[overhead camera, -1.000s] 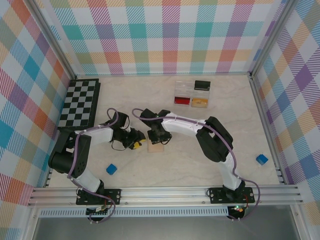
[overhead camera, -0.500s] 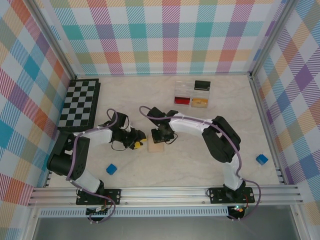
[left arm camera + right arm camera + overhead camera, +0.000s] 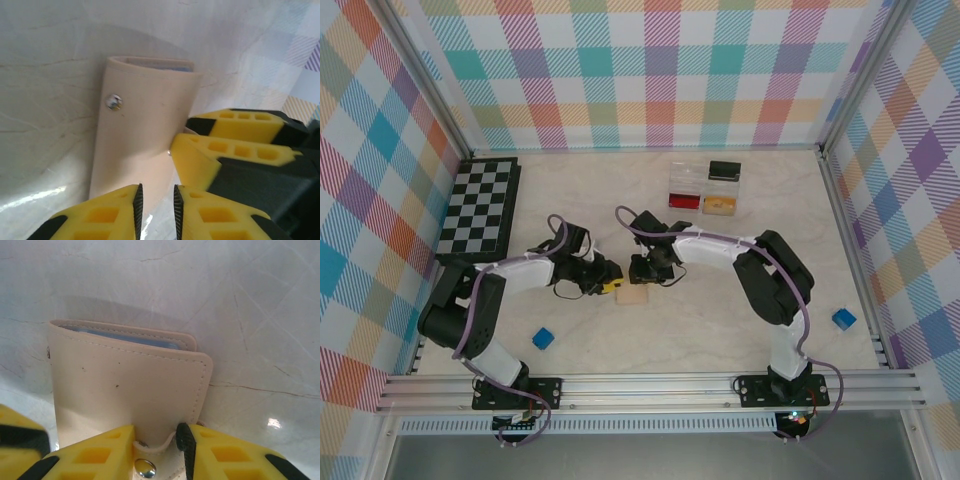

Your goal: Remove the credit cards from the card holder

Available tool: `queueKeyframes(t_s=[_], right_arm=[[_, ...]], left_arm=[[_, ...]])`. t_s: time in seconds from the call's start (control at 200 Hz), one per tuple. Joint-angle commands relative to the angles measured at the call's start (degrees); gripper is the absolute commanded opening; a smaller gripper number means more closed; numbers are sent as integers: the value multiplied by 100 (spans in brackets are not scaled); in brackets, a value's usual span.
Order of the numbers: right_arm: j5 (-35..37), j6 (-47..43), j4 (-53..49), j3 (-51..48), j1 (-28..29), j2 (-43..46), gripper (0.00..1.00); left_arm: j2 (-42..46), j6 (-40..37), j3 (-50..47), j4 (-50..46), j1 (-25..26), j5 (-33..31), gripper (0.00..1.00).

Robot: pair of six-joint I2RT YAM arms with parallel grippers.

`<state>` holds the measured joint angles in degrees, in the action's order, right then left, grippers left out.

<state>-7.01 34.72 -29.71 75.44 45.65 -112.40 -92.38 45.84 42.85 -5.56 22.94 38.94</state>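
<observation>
Tan card holder (image 3: 130, 385) folded shut, blue lining (image 3: 125, 338) peeking at top edge, flat on table (image 3: 720, 330) btwn arms, right gripper (image 3: 156, 436) pinching its strap tab (image 3: 152, 445), left gripper (image 3: 156, 200) jaws nearly together at holder's edge, grip unclear.

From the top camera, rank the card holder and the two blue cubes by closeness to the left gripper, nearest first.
From the left gripper:
1. card holder, just beside it.
2. left blue cube, toward the left arm's base.
3. right blue cube, far right edge.

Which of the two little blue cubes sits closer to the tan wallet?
The blue cube near the left arm's base; the other blue cube lies far off by the right wall.
</observation>
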Motion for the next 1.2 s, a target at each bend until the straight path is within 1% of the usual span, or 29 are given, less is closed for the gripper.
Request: queueKeyframes(t_s=[0.0,0.12,0.3,0.47,0.58,0.64,0.76,1.035,1.2], right_arm=[[1,131,-106,-196,-44,86,32],[121,149,-131,-220,-54,151,35],[331,209,-145,-308,-58,326,41],[842,354,-378,-337,-55,480,43],[1145,402,-597,-320,-56,500,43],[1155,402,-624,-319,-56,482,41],[1007,417,-604,-287,-58,405,36],[674,412,-603,-139,-57,202,36],[1225,526,-982,-37,-54,201,34]], left_arm=[[-310,55,94,-7,96,-83,22],[-454,-95,106,-297,97,-291,20],[-418,-357,165,-752,96,-620,20],[-487,-418,188,-819,92,-677,20],[-514,-417,203,-797,97,-668,20],[-516,-416,215,-805,96,-665,20],[-518,-416,240,-824,97,-686,20],[-491,-427,283,-871,97,-694,21],[-479,-427,325,-909,92,-721,21]])
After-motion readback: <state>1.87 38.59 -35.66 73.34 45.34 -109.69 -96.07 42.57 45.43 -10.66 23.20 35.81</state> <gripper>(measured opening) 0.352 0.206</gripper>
